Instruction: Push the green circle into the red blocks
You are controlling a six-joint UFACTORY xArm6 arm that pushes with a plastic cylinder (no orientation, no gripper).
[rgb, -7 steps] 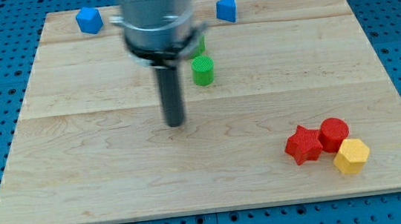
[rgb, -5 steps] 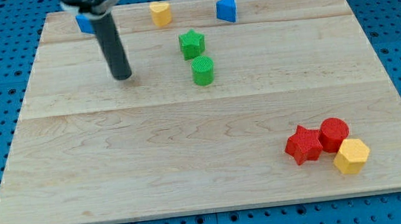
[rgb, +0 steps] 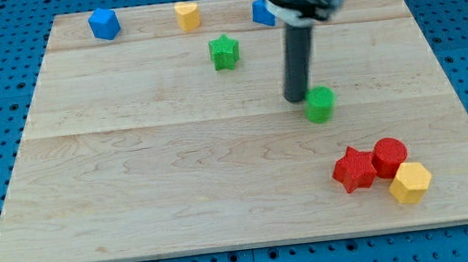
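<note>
On a wooden board point(rgb: 135, 185), my tip point(rgb: 296, 98) sits just left of the green circle point(rgb: 320, 104), touching or nearly so. Toward the view's bottom right, well apart, the red star point(rgb: 354, 169) and red circle point(rgb: 390, 155) touch, a yellow block point(rgb: 410, 182) against them.

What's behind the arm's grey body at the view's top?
A blue block shows partly at its left edge; the rest, and its shape, is covered. My tip touches the green circle.
</note>
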